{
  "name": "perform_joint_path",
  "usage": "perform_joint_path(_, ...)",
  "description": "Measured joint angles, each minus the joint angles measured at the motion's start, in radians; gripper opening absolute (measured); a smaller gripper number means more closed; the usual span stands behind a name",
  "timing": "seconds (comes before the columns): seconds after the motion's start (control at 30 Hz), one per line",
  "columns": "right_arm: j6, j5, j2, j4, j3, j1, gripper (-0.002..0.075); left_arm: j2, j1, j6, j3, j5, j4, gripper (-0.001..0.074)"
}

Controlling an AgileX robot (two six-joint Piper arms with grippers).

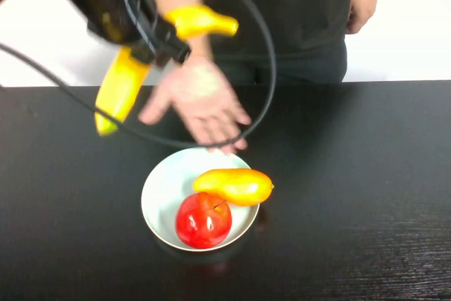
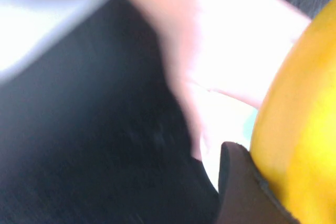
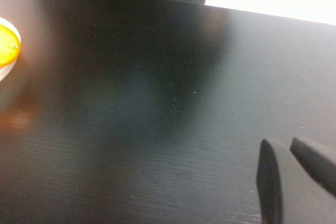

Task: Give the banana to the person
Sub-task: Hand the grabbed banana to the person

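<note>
My left gripper (image 1: 161, 41) is shut on the middle of the banana (image 1: 120, 88) and holds it in the air above the table's far left edge. The banana is long, curved and yellow, with one green-tipped end low on the left and the other pointing right. The person (image 1: 296, 5) stands behind the table in a black shirt. Their open hand (image 1: 201, 96) lies palm up just right of and below the banana. The left wrist view shows the banana (image 2: 304, 129) against one dark finger (image 2: 241, 192), with the hand (image 2: 226, 51) behind it. My right gripper (image 3: 278, 142) hangs low over bare table, jaws slightly apart and empty.
A white bowl (image 1: 158, 199) stands in the middle of the black table (image 1: 352, 174), holding a red apple (image 1: 203, 220) and a plump orange-yellow fruit (image 1: 234, 185). The left arm's black cable (image 1: 264, 96) loops over the person's hand. The bowl's edge shows in the right wrist view (image 3: 6, 51).
</note>
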Motion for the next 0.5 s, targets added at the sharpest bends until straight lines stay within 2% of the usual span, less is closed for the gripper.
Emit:
perform_joint_path(0.23,0.0,0.0,0.0,0.0,0.0,0.0,-0.0011,0.073,-0.057,0.162,-0.169,0.006,0.012,0.0277)
perform_joint_path(0.5,0.0,0.0,0.0,0.0,0.0,0.0,-0.0011,0.243,-0.1,0.263,-0.189,0.008,-0.008,0.0277)
